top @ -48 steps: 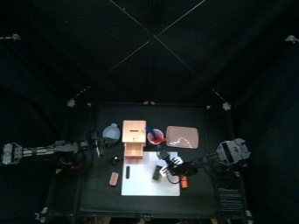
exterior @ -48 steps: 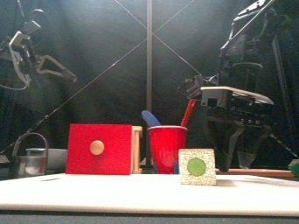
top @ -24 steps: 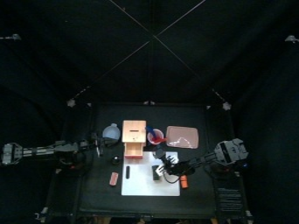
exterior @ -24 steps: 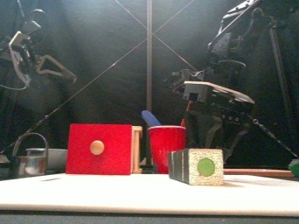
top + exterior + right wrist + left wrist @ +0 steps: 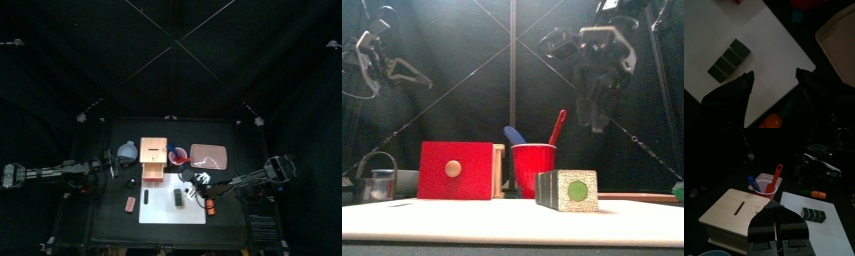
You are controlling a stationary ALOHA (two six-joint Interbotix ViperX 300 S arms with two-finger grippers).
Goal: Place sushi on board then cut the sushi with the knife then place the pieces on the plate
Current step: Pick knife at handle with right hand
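Note:
The dark green sushi roll (image 5: pixel 178 197) lies on the white cutting board (image 5: pixel 158 208), free of both grippers; its round green end faces the front view (image 5: pixel 571 190). My right gripper (image 5: pixel 199 183) hangs open high above and to the right of it (image 5: pixel 593 115); in the right wrist view the roll (image 5: pixel 729 60) lies on the board (image 5: pixel 757 40) beyond the spread jaws (image 5: pixel 776 75). The red cup (image 5: pixel 533 168) holds a red knife (image 5: pixel 557 127) and a blue knife (image 5: pixel 515 135). The pink tray (image 5: pixel 210 155) sits at the back right. My left gripper (image 5: pixel 776 223) rests shut at the left (image 5: pixel 114 166).
The wooden box (image 5: pixel 155 158) with its red drawer front (image 5: pixel 456 170) stands behind the board beside the cup. A blue-grey bowl (image 5: pixel 127 151) is left of the box, and a metal pail (image 5: pixel 380 184) is at the far left. A small orange toy and a pink piece flank the board.
My right gripper has risen well above the sushi roll and drawn back to the right. The roll lies on the board. The left arm has not moved.

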